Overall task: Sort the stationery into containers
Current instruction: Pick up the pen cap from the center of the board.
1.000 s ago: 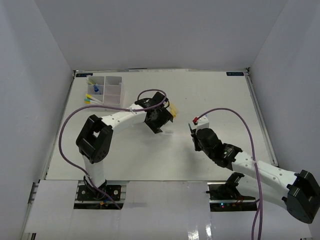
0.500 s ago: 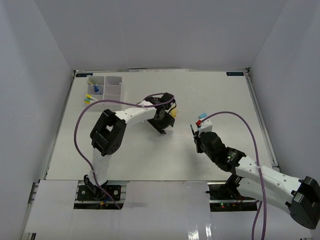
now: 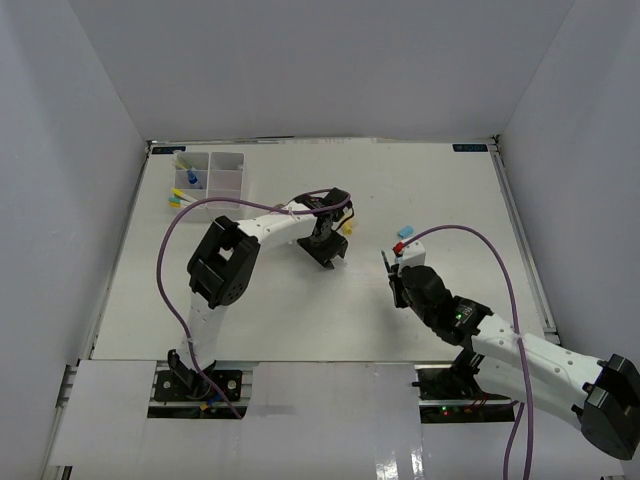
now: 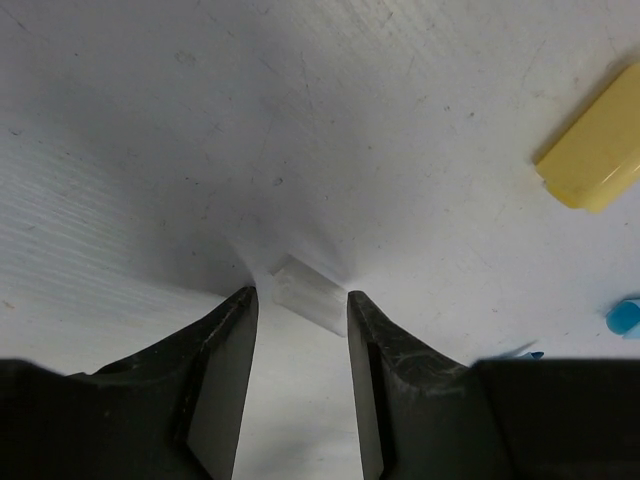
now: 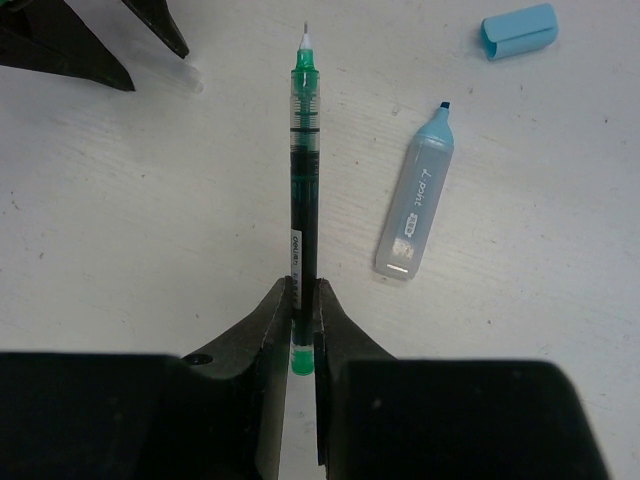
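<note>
A small clear pen cap (image 4: 312, 295) lies on the white table between the fingertips of my left gripper (image 4: 301, 295), which stands open around it, with a gap on the left side. From above, the left gripper (image 3: 326, 250) is at mid-table beside a yellow piece (image 3: 346, 228). My right gripper (image 5: 303, 285) is shut on a green pen (image 5: 302, 170) that points straight out from the jaws. The right gripper (image 3: 393, 280) hovers right of centre. The white divided tray (image 3: 210, 172) stands at the far left with several coloured items in it.
A light blue highlighter (image 5: 415, 205) without its cap lies right of the green pen, and a light blue cap (image 5: 518, 30) lies farther off. A yellow piece (image 4: 595, 150) and a blue bit (image 4: 622, 317) lie right of the left gripper. White walls enclose the table.
My left gripper has moved lower, and its jaws have narrowed around the clear cap. My right gripper has shifted slightly, still holding the green pen.
</note>
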Motion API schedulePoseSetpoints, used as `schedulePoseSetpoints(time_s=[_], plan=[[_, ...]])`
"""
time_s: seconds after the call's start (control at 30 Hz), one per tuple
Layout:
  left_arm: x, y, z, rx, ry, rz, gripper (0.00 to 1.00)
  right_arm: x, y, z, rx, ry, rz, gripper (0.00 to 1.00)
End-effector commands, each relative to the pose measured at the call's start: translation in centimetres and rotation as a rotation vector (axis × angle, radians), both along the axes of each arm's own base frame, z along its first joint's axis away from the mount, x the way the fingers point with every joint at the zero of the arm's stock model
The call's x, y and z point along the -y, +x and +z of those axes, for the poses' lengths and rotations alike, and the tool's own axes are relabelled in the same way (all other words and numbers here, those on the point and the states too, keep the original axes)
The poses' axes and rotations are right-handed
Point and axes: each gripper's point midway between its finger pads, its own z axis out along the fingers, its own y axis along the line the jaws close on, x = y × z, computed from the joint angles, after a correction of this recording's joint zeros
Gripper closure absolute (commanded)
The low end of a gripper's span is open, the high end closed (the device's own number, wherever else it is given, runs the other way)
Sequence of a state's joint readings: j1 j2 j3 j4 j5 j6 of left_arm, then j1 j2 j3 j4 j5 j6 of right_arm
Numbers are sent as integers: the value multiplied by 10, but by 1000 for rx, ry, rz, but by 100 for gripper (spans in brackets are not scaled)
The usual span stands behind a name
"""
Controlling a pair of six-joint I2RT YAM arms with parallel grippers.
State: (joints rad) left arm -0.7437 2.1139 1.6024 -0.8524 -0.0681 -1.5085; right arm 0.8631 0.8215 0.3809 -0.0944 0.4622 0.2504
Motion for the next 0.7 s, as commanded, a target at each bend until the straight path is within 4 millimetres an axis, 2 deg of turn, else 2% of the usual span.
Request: schedulePoseSetpoints(time_s=[0.0, 0.3, 0.43, 0.47, 0.57, 0.67], plan=[[3, 1, 8, -7, -22, 92, 49, -1, 7, 10, 44, 24, -18, 87], [-1, 3, 9, 22, -16, 86, 62, -2, 7, 11, 43, 32, -14, 87], [-11, -1, 5, 47, -1, 81, 71, -5, 4, 15, 51, 46, 11, 87], [-10, 2, 13, 76, -18, 79, 73, -6, 3, 16, 52, 48, 25, 87], [-15, 4, 17, 131, -17, 43, 81, -12, 1, 24, 74, 73, 74, 87], [-18, 11, 35, 222, -24, -16, 89, -25, -7, 32, 86, 113, 164, 87]])
